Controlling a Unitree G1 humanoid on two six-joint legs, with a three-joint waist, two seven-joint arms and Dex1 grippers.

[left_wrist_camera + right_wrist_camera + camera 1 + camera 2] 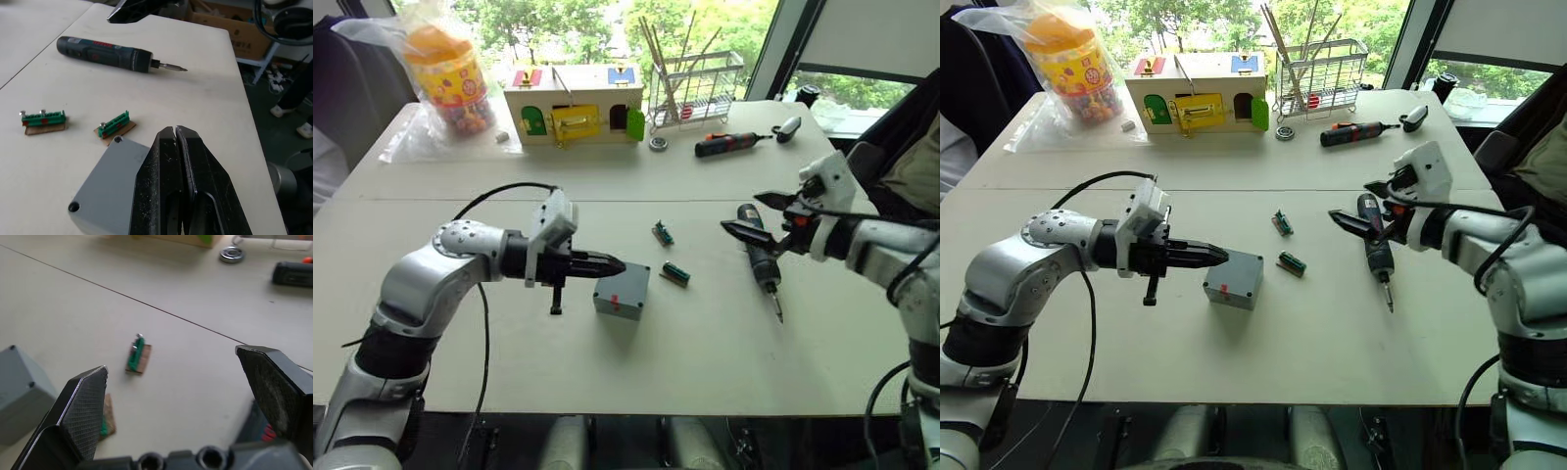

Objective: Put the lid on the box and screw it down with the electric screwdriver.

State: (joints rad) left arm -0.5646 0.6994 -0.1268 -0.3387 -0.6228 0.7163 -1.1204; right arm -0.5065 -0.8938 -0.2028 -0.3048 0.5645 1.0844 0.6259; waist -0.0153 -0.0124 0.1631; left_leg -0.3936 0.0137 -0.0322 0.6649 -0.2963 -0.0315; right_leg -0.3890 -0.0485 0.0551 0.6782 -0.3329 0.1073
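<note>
Writing/labels: none legible; the electric screwdriver (105,52) carries a red strip w/ pale marks along its body, too small to read. The snack tub (450,80) has printed colour graphics, text unreadable.
Box (623,291): grey, mid worktop (705,362), small red mark on the face toward the camera; in the left wrist view its top is a flat closed surface w/ corner screw holes.
Lid: can't tell apart from the box; that flat top may be it.
Electric screwdriver: lies flat on the worktop on the robot's right, bit pointing toward the near edge, well apart from the box.
Left gripper (615,263): fingers pressed together, nothing between them; tips over the box's top edge, contact can't be judged.
Right gripper (749,215): fingers spread wide, empty, hovering well above the handle end of the electric screwdriver.
In between: two green terminal blocks (663,233) (676,273) on brown backing lie btwn box and electric screwdriver.
Far side: wooden toy house (574,104), wire rack (697,90) w/ sticks, smaller black-and-red screwdriver (731,144), round metal ring (658,143), dark oval object (789,127), plastic bag around the tub.
Obstructions: none on the open worktop btwn box and electric screwdriver except the terminal blocks.
</note>
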